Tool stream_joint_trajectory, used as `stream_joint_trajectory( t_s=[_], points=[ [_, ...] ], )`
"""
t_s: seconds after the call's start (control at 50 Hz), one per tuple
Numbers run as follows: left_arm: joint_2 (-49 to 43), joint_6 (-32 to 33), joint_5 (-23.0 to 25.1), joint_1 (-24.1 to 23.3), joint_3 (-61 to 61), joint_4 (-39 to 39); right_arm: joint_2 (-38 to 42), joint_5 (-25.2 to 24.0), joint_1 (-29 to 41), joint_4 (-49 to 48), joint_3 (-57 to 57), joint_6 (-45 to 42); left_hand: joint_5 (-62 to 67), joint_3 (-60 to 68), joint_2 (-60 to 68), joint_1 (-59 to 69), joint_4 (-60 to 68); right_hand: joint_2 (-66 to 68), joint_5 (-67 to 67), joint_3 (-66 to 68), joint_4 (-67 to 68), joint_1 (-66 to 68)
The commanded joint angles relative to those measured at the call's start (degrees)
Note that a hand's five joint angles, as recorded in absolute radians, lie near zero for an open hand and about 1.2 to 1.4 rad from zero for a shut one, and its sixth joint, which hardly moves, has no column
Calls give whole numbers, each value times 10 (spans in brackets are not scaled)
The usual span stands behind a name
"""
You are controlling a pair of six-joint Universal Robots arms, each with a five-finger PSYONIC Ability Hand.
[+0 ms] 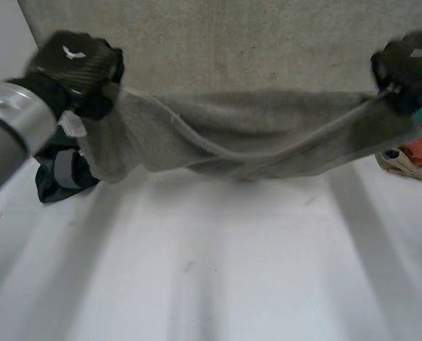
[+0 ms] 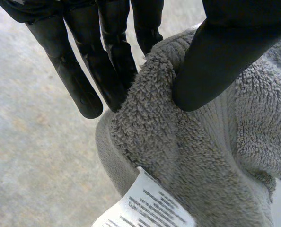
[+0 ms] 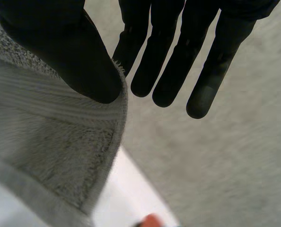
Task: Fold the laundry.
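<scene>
A grey towel [image 1: 225,135] hangs stretched between my two hands above the white table [image 1: 218,270], sagging in the middle. My left hand [image 1: 72,67] grips its left top corner. In the left wrist view the thumb [image 2: 221,56] pinches the fluffy towel [image 2: 188,156] against the fingers, and a white care label [image 2: 145,205] hangs below. My right hand [image 1: 410,67] holds the opposite corner. In the right wrist view its thumb [image 3: 69,52] presses the towel's hem [image 3: 50,132] against a finger while the other fingers stay straight.
A dark garment [image 1: 58,177] lies on the table below my left hand. A heap of coloured clothes [image 1: 417,153] sits at the right edge. A grey panel [image 1: 232,42] stands behind the towel.
</scene>
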Motion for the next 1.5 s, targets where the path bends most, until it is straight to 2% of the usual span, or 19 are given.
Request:
stream_joint_trajectory(
  t_s=[0.02,0.1,0.2,0.32,0.44,0.46,0.5,0.52,0.58,0.62,0.68,0.88,1.06,1.12,1.14,1.16,1.2,1.36,1.5],
  points=[
    [53,-37,29,42,-3,-106,-24,0,-15,83,-96,-3,146,119,116,153,113,123,130,118,113,152],
    [22,-43,38,55,-7,-145,-1,-9,-12,129,-114,-23,146,119,116,153,113,123,130,118,113,152],
    [-52,-44,37,53,-8,-159,55,5,25,150,-111,-69,146,119,116,153,113,123,130,118,113,152],
    [-182,-37,32,34,32,-107,175,65,64,117,-119,-85,146,119,116,153,113,123,130,118,113,152],
    [-263,-44,10,14,145,5,266,115,93,-37,-172,-24,146,119,116,153,113,123,130,118,113,152],
    [-263,-51,9,11,170,43,270,129,94,-107,-183,14,146,119,116,153,113,123,130,118,113,152],
    [-257,-65,4,5,189,88,267,141,94,-166,-187,47,146,119,116,153,113,123,130,118,113,152],
    [-246,-85,1,2,195,137,264,149,93,-208,-187,70,146,119,116,153,113,123,130,118,113,152],
    [-223,-123,-5,-3,185,220,235,164,92,-347,-167,134,146,119,116,153,113,123,130,118,113,152],
    [-206,-158,-12,-7,164,302,210,164,93,-448,-141,156,146,119,116,153,113,123,130,118,113,152],
    [-190,-187,-12,-14,127,373,186,158,96,-517,-112,148,146,119,116,153,113,123,130,118,113,152],
    [-215,-177,-3,-17,59,353,193,112,117,-438,-61,127,146,119,116,153,113,123,130,118,113,152],
    [-276,-125,-5,-13,-55,299,243,84,114,-349,32,96,146,119,116,153,113,123,130,118,113,152],
    [-285,-90,-3,-7,-106,293,262,73,107,-330,68,83,64,37,34,71,31,123,130,118,113,152],
    [-286,-82,-2,-5,-117,292,265,71,106,-325,76,79,19,-8,-12,26,-14,123,130,118,113,152],
    [-284,-64,1,-3,-141,291,271,66,102,-317,91,69,-88,-115,-119,-81,-121,123,130,118,113,152],
    [-277,-51,3,-3,-162,290,273,61,98,-314,103,60,-143,-170,-173,-136,-176,123,130,118,113,152],
    [-199,-15,9,5,-225,294,262,39,77,-308,133,46,-200,-227,-231,-193,-233,123,130,118,113,152],
    [-189,-12,9,14,-226,291,255,35,77,-302,140,61,-207,-234,-238,-200,-240,123,130,118,113,152]
  ],
)
